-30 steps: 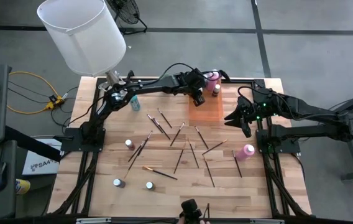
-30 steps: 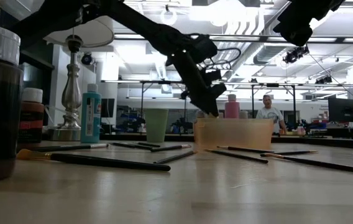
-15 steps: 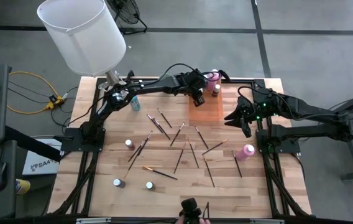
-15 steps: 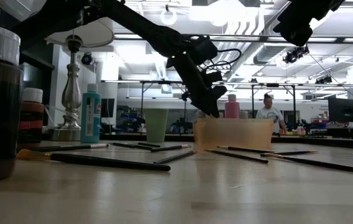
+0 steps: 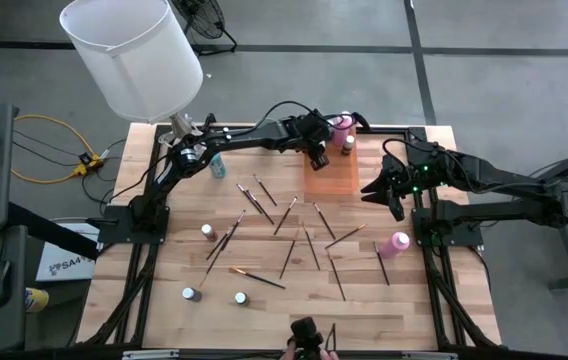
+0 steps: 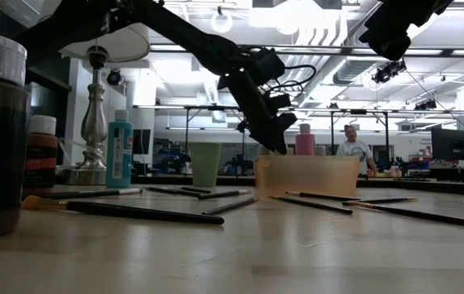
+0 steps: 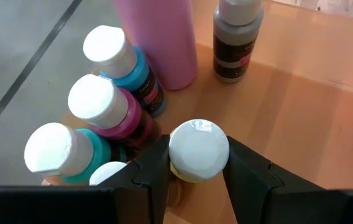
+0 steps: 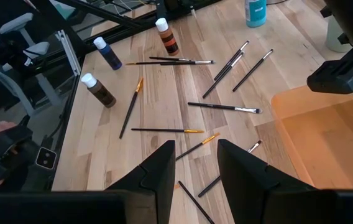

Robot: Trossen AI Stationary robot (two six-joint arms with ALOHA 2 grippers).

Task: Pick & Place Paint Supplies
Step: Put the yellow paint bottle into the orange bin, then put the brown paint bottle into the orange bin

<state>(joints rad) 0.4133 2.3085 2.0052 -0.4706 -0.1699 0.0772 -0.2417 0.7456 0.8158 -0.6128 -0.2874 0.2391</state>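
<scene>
— Status on the left gripper (image 7: 198, 163)?
— Closed on a white-capped yellow bottle (image 7: 198, 152), fingers (image 7: 155, 171) snug against the cap on both sides. Hanging over the far corner of the orange tray (image 5: 332, 178), just beside the bottles already stowed there: teal-bodied one (image 7: 61, 149), magenta one (image 7: 105, 109), blue one (image 7: 117, 56), tall pink bottle (image 7: 161, 37), brown one (image 7: 237, 34).
— Step in hand?
— Placing, by the look of it. Cannot tell whether the bottle's base is touching the tray floor yet.
— Next move?
— Probably lowering into the gap beside the cluster, then spreading the fingers without knocking neighbours.
— Right gripper (image 8: 195, 163)?
— Parked beside the tray's right edge, fingers apart, holding nothing.
— Left to collect?
— Plenty: brushes (image 5: 284, 215) scattered mid-table, several small bottles (image 5: 207, 231), one pink bottle (image 5: 398, 241) near the right edge.
</scene>
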